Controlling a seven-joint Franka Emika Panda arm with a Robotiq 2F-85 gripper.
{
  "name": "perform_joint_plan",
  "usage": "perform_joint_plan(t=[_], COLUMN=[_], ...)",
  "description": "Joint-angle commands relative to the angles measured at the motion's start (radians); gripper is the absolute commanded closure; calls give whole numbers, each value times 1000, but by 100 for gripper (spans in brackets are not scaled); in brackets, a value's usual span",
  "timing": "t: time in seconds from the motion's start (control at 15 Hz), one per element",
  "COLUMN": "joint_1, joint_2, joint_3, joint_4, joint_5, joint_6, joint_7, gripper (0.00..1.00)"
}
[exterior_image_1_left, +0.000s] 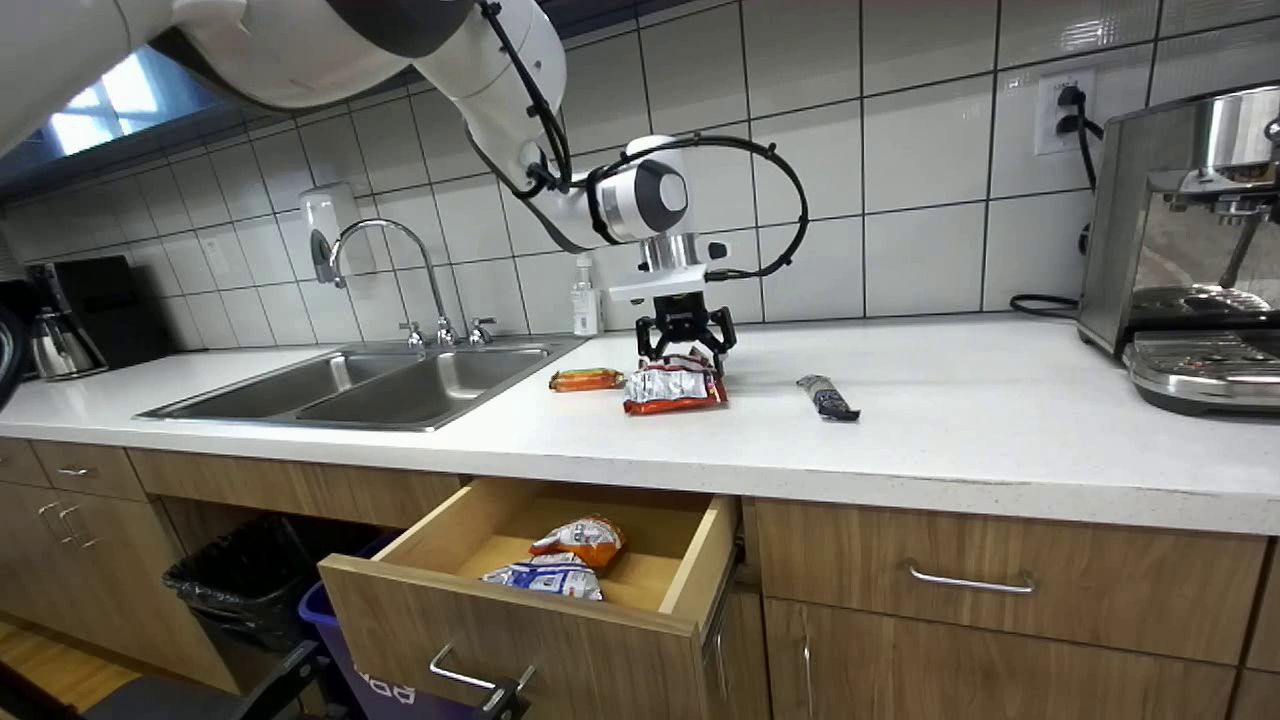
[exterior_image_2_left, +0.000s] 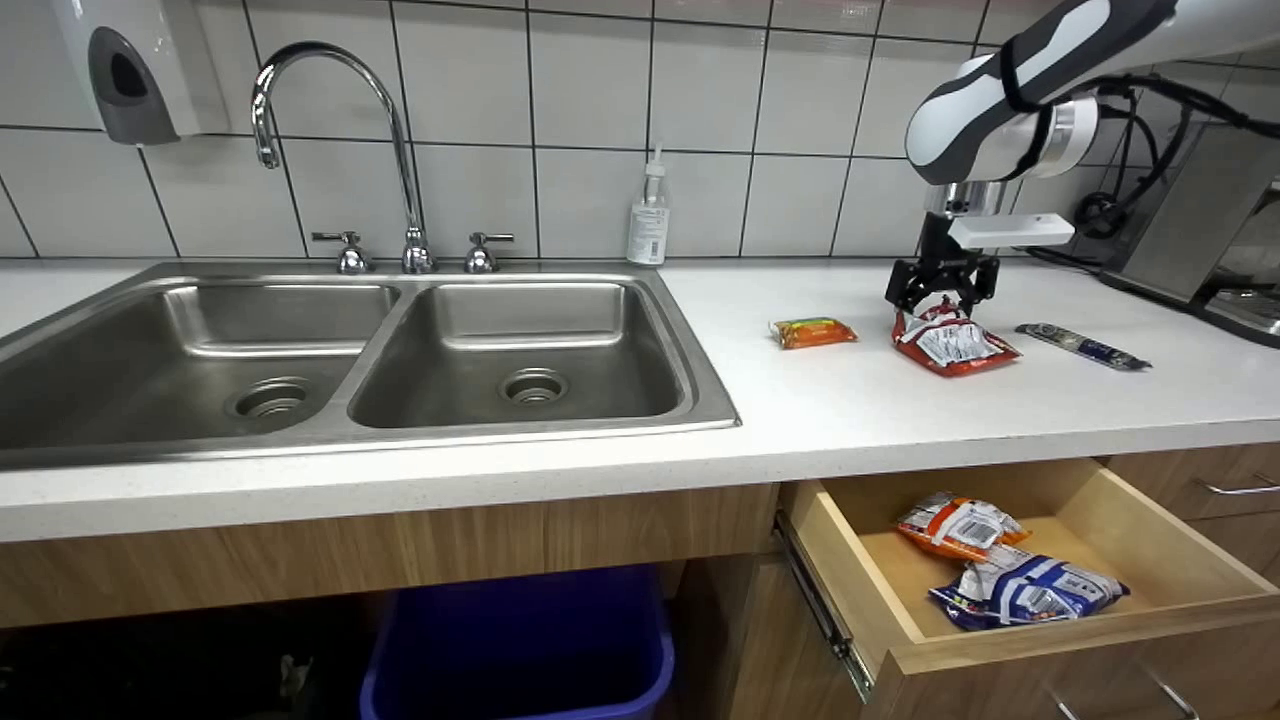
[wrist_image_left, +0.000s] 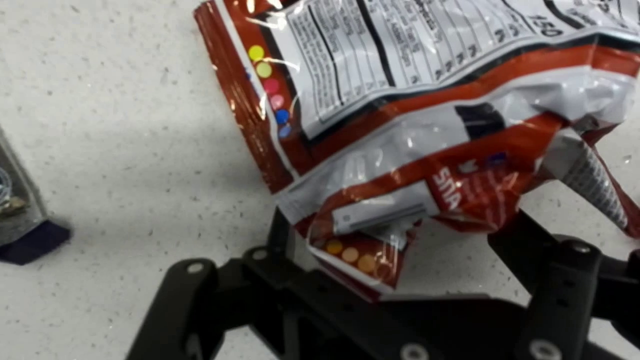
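A red and silver snack bag (exterior_image_1_left: 675, 388) lies on the white counter under my gripper (exterior_image_1_left: 686, 358). It also shows in an exterior view (exterior_image_2_left: 955, 345) and fills much of the wrist view (wrist_image_left: 425, 100), with a printed label and coloured dots. My gripper (exterior_image_2_left: 938, 302) points down with its fingers wide apart, one on each side of the bag's crumpled end. In the wrist view the gripper (wrist_image_left: 395, 232) is open. The bag's end covers the tips of the fingers, so I cannot tell if they touch it. An orange packet (exterior_image_1_left: 586, 380) and a dark wrapped bar (exterior_image_1_left: 828, 397) lie beside the bag.
An open drawer (exterior_image_1_left: 520, 620) below the counter holds an orange bag (exterior_image_2_left: 960, 525) and a blue and white bag (exterior_image_2_left: 1035, 590). A double sink (exterior_image_2_left: 530, 430) with a faucet, a soap bottle (exterior_image_2_left: 649, 220) and a coffee machine (exterior_image_1_left: 1190, 240) stand along the tiled wall.
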Motion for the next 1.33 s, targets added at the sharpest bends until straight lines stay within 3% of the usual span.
perform_joint_plan(t=[0.0, 0.53, 1.27], joint_1=[10, 41, 128], joint_2=[-143, -309, -499], joint_3=[6, 0, -1], joint_4=[-222, -537, -849], joint_5=[3, -4, -19], joint_6=[82, 229, 322], joint_7=[26, 59, 176], gripper=[0, 0, 0])
